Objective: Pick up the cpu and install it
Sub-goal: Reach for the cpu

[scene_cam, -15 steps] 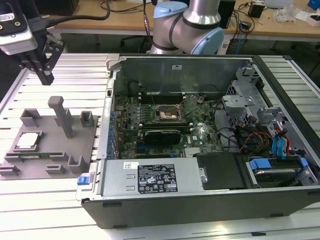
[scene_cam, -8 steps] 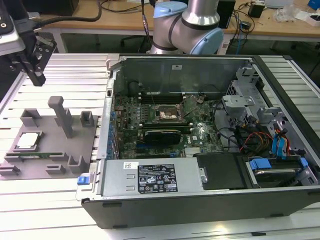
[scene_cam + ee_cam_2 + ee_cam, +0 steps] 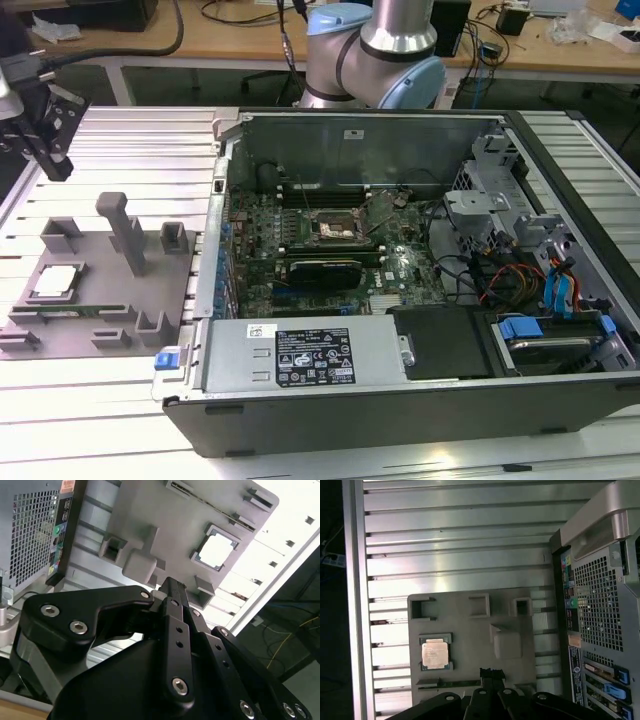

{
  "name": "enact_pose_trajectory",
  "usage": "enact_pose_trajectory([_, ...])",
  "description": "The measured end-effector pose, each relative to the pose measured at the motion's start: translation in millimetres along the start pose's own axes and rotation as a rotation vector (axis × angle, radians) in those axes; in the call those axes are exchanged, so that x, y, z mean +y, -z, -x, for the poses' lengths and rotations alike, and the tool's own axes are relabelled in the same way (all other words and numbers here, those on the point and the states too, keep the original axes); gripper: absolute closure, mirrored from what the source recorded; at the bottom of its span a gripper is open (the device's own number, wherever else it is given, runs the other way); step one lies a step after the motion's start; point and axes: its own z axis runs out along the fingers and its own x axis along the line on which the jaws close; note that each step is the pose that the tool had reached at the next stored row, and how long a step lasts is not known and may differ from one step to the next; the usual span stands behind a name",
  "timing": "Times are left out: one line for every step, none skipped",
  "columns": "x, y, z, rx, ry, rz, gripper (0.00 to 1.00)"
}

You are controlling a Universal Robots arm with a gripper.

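Note:
The cpu (image 3: 55,282) is a small square chip with a silver top. It lies flat in a recess of the grey holder plate (image 3: 105,270) at the exterior view's left, and shows in both wrist views (image 3: 216,550) (image 3: 435,654). My gripper (image 3: 57,165) hangs well above the plate's far left corner, apart from the chip. Its black fingers (image 3: 491,672) are pressed together with nothing between them, and the fingertip (image 3: 172,585) points towards the plate. The dark socket (image 3: 338,229) sits on the motherboard inside the open computer case.
The open computer case (image 3: 300,420) lies on the ribbed metal table (image 3: 90,420), right of the plate. A tall grey post (image 3: 122,230) and small blocks stand on the plate. A thin green memory stick (image 3: 75,311) lies along its near edge.

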Motion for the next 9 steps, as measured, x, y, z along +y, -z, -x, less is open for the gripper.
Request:
enact_pose_trajectory([-0.2,-0.9,-1.4,0.0000,0.000,0.0000,0.89])
enact_pose_trajectory([-0.3,-1.7,-2.6,-0.0001,0.000,0.0001,0.89])
enact_pose_trajectory([-0.4,-2.5,-3.9,-0.0001,0.000,0.0000,0.89])
enact_pose_trajectory([-0.6,-3.4,-5.3,0.0000,0.000,0.0000,0.89])
enact_pose_trajectory([-0.7,-4.2,-6.5,0.0000,0.000,0.0000,0.89])
enact_pose_trajectory([-0.9,-5.5,-8.7,0.0000,0.000,0.0000,0.89])
enact_pose_trajectory([-1.1,-6.7,-11.1,0.0000,0.000,-0.0001,0.89])
enact_pose_trajectory([-1.3,-7.5,-13.3,-0.0001,0.000,0.0000,0.89])
enact_pose_trajectory([-1.5,-8.1,-15.1,0.0000,0.000,0.0000,0.89])
